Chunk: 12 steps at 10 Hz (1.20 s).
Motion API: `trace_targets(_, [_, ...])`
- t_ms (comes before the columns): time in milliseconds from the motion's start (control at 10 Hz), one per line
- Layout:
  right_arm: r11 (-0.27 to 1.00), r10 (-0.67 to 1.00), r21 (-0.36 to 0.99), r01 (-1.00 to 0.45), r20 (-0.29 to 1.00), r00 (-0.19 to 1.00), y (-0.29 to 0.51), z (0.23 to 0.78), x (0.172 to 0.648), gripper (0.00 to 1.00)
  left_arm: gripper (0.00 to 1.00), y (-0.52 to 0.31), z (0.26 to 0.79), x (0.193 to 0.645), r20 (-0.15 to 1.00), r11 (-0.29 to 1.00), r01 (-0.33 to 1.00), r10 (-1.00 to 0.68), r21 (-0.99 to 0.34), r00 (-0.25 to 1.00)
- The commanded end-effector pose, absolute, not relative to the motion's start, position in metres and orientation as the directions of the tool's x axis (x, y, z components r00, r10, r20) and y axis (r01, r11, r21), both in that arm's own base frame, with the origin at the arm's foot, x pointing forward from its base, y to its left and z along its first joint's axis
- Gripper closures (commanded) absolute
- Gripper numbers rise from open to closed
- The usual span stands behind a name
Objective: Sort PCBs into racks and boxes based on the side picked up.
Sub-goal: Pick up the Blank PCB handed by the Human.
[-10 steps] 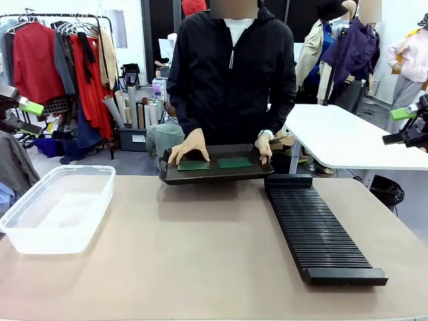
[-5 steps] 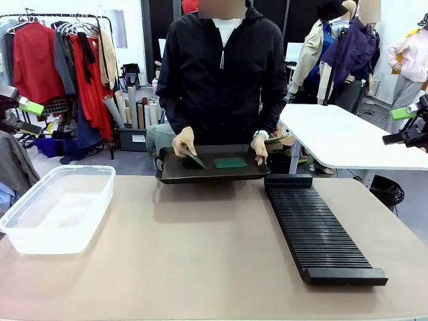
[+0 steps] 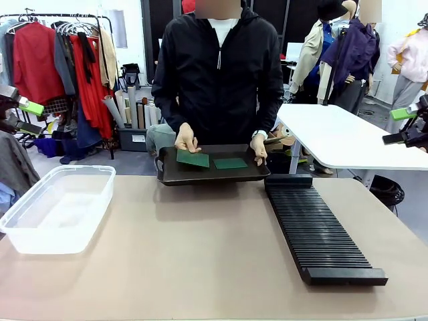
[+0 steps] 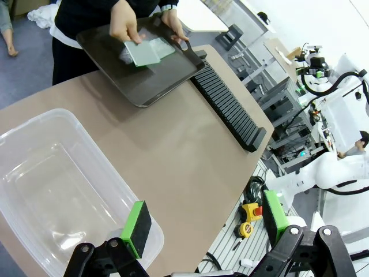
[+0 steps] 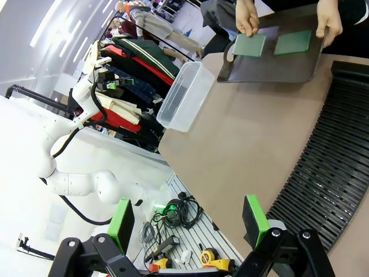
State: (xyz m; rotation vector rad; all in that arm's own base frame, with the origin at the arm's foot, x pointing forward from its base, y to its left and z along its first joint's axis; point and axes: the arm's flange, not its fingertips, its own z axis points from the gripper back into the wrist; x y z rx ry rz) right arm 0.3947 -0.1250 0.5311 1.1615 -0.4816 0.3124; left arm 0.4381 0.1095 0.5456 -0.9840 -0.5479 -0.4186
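Front view: hand [image 3: 186, 139] partly hides PCB [image 3: 193, 159]; left claw [image 4: 206, 222], right claw [image 5: 188, 221] released.

table [image 3: 200, 247]: a tan, flat top is stretching from the near edge to the far edge, bare through its middle.
left side: a clear box [image 3: 40, 241] is sitting on the top by the left edge, open side up, its long sides running near to far.
right side: a black rack [image 3: 317, 231] is lying flat on the top, its slotted length running from the far edge toward the near right.
far middle: a dark tray [image 3: 200, 178] is sitting at the far edge, just beside the rack's far end; whether it is touching the top is unclear.
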Motion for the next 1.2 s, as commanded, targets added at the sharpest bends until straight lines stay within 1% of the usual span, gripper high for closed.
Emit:
trace_targets(0, [0.367, -0.006, 0.797, -0.480, 0.518, 0.856, -0.1251, 0.5333, 0.3943, 0.00, 0.00, 0.1094, 0.5469, 0.4376, 0.609, 0.488, 0.566, -0.084, -0.665, 0.788])
trace_targets(1100, [0.367, -0.006, 0.797, -0.480, 0.518, 0.856, -0.1251, 0.5333, 0.3943, 0.00, 0.00, 0.1094, 0.5469, 0.4376, 0.609, 0.488, 0.566, -0.084, -0.665, 0.788])
